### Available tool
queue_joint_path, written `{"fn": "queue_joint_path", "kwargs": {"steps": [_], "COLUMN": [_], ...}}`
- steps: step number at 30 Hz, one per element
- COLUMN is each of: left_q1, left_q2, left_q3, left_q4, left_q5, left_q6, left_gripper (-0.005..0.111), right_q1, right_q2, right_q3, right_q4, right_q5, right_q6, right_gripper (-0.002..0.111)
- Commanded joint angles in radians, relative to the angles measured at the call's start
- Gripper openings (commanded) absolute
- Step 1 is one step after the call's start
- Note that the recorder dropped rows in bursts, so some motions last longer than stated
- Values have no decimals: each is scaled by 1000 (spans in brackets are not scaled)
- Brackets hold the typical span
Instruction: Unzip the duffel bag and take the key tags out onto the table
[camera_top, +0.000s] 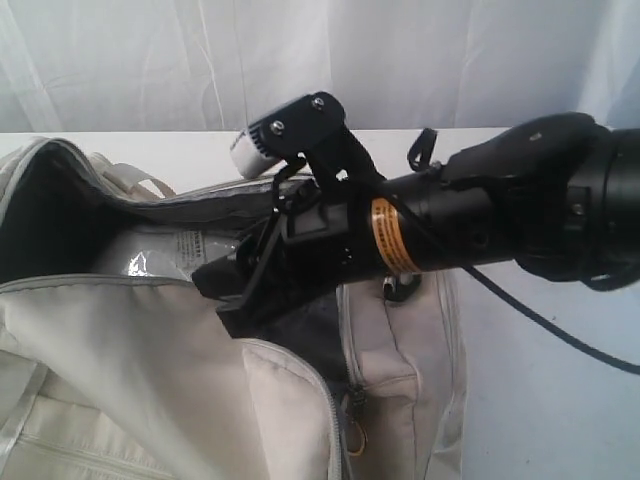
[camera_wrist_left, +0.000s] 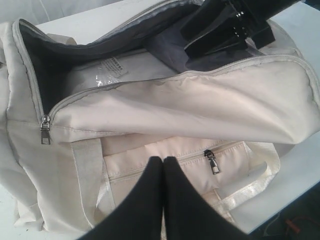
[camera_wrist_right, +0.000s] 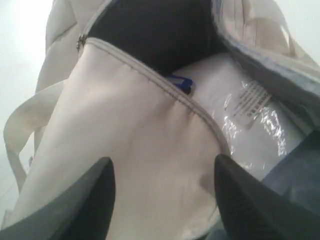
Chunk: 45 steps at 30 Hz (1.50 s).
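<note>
The cream duffel bag lies on the white table with its main zip open and the grey lining showing. My right gripper reaches into the opening; in the right wrist view it is open, straddling the near flap with nothing held. A small blue piece, possibly one of the key tags, peeks over the flap's edge; the rest of the bunch is hidden. My left gripper is shut and empty above the bag's side pocket, near the pocket's zip pull.
A white packet in clear plastic fills the bag's floor. The main zip's pull rests at the bag's end. A black cable trails from the right arm. The table's edge runs close behind the bag.
</note>
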Motion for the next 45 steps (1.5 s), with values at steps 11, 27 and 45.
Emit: {"fn": "queue_joint_path", "kwargs": {"steps": [11,27,45], "left_q1": [-1,-1,-1], "left_q2": [-6,-6,-6], "left_q3": [5,5,5], "left_q4": [-3,11,48], "left_q5": [90,90,90], "left_q6": [4,6,6], "left_gripper": [0,0,0], "right_q1": [24,59,59], "right_q2": [364,499,414], "right_q3": [-253,-300,-300], "right_q4": [-2,-2,-2], "right_q5": [-20,139,83], "right_q6": [-81,-196,-191], "right_gripper": [55,55,0]}}
